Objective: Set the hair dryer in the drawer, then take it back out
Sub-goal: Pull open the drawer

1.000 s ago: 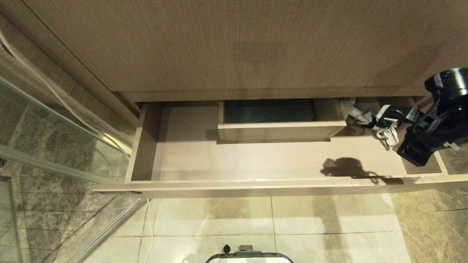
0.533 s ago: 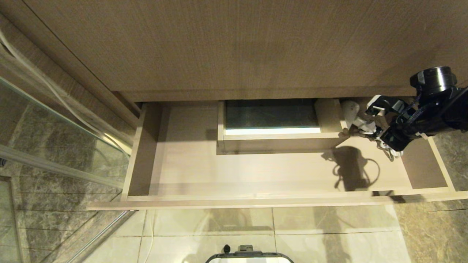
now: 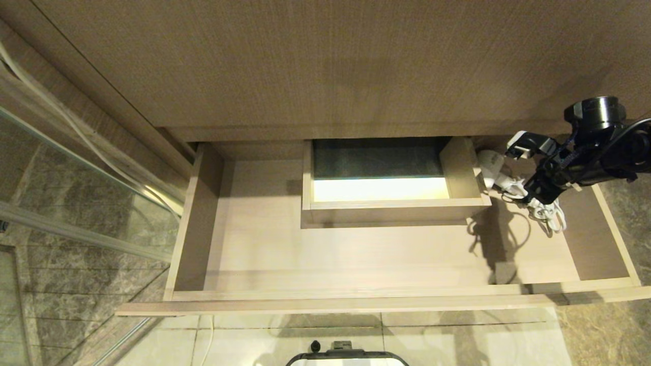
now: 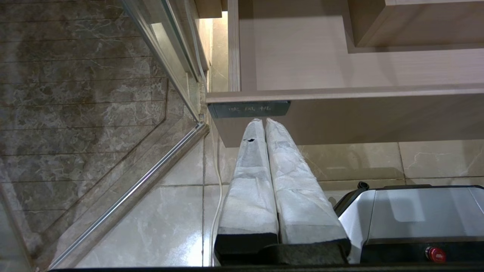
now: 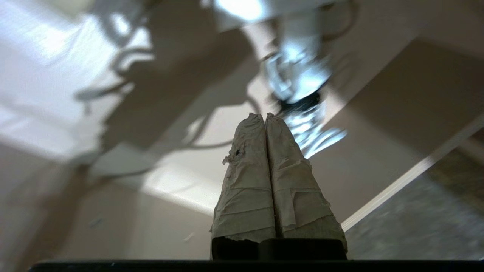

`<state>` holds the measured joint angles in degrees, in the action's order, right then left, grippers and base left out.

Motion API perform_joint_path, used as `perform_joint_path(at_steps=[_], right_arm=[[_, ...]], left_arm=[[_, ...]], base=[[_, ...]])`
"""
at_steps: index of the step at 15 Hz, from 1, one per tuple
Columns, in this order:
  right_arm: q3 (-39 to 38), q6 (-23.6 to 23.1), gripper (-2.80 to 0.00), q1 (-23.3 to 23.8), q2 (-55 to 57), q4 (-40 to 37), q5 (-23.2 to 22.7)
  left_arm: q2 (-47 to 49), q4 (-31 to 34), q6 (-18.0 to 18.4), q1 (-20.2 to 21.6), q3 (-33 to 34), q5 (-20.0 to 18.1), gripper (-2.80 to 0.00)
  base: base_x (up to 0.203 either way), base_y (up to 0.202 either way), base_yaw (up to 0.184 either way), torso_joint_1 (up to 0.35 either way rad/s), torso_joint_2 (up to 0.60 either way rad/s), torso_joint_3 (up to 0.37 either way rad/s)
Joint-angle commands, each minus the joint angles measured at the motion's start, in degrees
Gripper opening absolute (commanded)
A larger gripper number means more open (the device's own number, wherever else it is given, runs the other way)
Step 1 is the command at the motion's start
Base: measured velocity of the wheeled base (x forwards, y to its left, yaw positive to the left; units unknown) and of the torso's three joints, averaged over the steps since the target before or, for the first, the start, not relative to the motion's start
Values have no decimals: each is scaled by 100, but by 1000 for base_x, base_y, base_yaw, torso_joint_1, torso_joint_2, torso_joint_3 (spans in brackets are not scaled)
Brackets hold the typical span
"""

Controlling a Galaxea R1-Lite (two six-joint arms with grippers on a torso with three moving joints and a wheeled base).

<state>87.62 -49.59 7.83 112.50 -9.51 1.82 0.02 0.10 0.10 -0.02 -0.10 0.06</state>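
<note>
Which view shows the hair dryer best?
The head view: the hair dryer and its cord lie in the drawer's back right corner. The right wrist view shows only a blurred white shape; the left wrist view misses it.

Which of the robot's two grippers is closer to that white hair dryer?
The right gripper, shut, is right beside the hair dryer at the drawer's right end. The left gripper, also shut, hangs outside the drawer front at its left end, far away.

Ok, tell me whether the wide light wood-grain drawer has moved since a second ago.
Yes. The drawer has slid further out from under the fixed wood panel above.
</note>
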Motion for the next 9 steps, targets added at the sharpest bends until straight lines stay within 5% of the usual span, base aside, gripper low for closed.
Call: perform_joint_path(at_steps=[1, 3, 7, 8, 9], right_arm=[[133, -226, -280, 157, 235, 159, -8], [79, -467, -280, 360, 323, 255, -331], [362, -1714, -265, 688, 701, 377, -1188], [377, -1993, 0, 743, 760, 352, -1376], [320, -2115, 0, 788, 810, 346, -1501]], left_arm=[[6, -1, -1, 2, 1, 2, -280], [5, -1, -1, -5, 3, 2, -280], [3, -1, -1, -6, 1, 2, -280], [-2, -1, -1, 2, 1, 2, -280], [6, -1, -1, 2, 1, 2, -280]], base=[[0, 0, 0, 0, 0, 0], [0, 0, 0, 0, 0, 0], [0, 0, 0, 0, 0, 0], [0, 0, 0, 0, 0, 0], [0, 0, 0, 0, 0, 0]])
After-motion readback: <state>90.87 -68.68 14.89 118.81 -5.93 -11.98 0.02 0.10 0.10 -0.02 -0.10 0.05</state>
